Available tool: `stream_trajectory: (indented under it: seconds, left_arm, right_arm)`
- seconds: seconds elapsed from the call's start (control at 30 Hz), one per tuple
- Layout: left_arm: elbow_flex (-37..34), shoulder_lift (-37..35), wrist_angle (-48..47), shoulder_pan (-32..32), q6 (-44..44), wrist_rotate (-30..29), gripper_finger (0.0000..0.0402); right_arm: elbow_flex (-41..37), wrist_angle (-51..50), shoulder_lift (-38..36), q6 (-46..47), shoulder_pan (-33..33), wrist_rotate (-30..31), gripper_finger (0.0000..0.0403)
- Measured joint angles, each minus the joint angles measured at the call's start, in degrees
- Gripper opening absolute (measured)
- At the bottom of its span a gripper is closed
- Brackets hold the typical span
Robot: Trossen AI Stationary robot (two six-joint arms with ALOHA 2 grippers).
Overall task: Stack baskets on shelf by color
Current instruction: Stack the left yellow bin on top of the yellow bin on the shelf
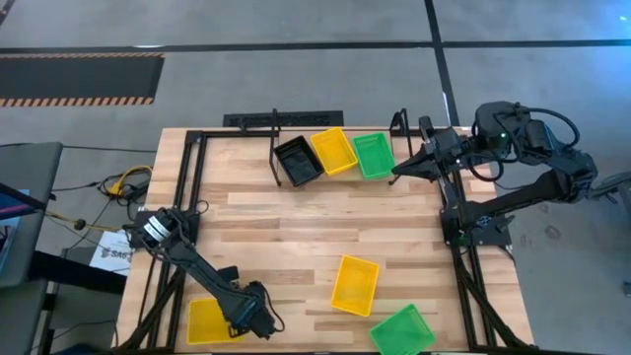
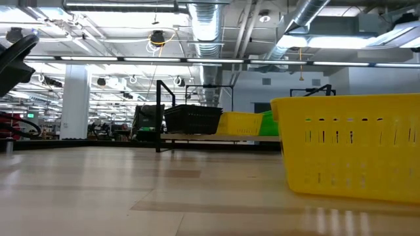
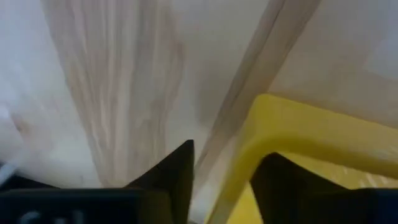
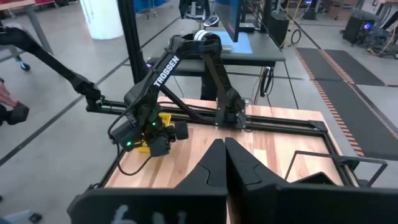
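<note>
Baskets wait: we see left tool (image 1: 240, 318) straddling yellow basket (image 1: 208, 319) rim at table's front-left corner, grip unclear; right tool (image 1: 398, 170) clenched empty beside shelf (image 1: 281, 120).

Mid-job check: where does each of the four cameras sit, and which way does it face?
High: overhead, straight down on table, both arms.
Low: table height, facing shelf; a dark arm part shows top left.
Left wrist: on the left gripper, aimed down; jaws straddle a yellow basket rim.
Right wrist: on the right gripper, jaws shut, facing the left arm.
Shared: that basket, high and left wrist.
</note>
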Motion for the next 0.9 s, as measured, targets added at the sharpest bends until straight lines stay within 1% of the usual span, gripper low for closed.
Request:
stream_trajectory:
  seconds: [0.07,0.13,0.17,0.3,0.4,0.47,0.53,0.6,0.7,0.77,0.8,0.87,0.9]
  left_arm:
    - [0.13,0.02,0.07,0.57,-0.06,0.25,0.009]
    - [0.52,-0.11,-0.37,1.48,0.31,0.4,0.0032]
    - [0.57,-0.54,-0.47,2.13,0.22,0.42,0.0018]
    - [0.57,-3.21,-0.53,4.84,-1.3,-2.52,0.0002]
    - [0.54,-7.18,-1.0,7.08,-4.66,-8.96,0.0]
    - [0.54,-10.96,-1.63,8.88,-8.63,-15.7,0.0]
    - [0.54,-15.29,-1.78,10.7,-14.1,-23.99,0.0]
    - [0.54,-20.15,-1.28,12.33,-19.6,-33.88,0.0]
    - [0.54,-26.94,1.38,13.92,-25.25,-51.07,0.0]
    - [0.55,-30.71,3.58,15.13,-26.59,-61.25,0.0]
    - [0.56,-32.26,4.77,15.93,-26.59,-65.42,0.0]
    - [0.56,-34.63,7.8,17.84,-24.35,-71.09,0.0]
    - [0.56,-35.4,9.9,19.02,-22.02,-72.41,0.0]
  right_arm:
    - [0.0,0.0,0.0,-0.01,-0.01,0.08,0.0006]
    - [0.0,0.0,0.0,-0.02,-0.03,0.08,0.0007]
    - [0.0,0.0,0.0,-0.05,-0.03,0.09,0.0007]
    - [0.0,0.02,0.0,-0.11,-0.08,0.08,0.0007]
    - [0.0,0.0,0.0,-0.13,-0.08,0.08,0.0007]
    - [0.0,-0.21,0.0,-0.25,-0.08,0.08,0.0007]
    - [0.0,-0.88,0.0,-0.38,-0.08,0.09,0.0007]
    - [0.0,-1.69,0.0,-0.5,-0.08,0.4,0.0007]
    - [0.04,-3.87,0.69,-0.54,-0.08,4.19,0.0006]
    - [-0.04,-6.85,0.95,-0.55,-0.08,8.06,0.0004]
    - [-0.2,-7.83,1.34,-0.53,-0.08,10.51,0.0003]
    - [-0.66,-8.55,2.37,-0.15,-0.1,15.36,0.0004]
    - [-0.96,-9.84,2.64,0.0,-0.1,17.78,0.0004]
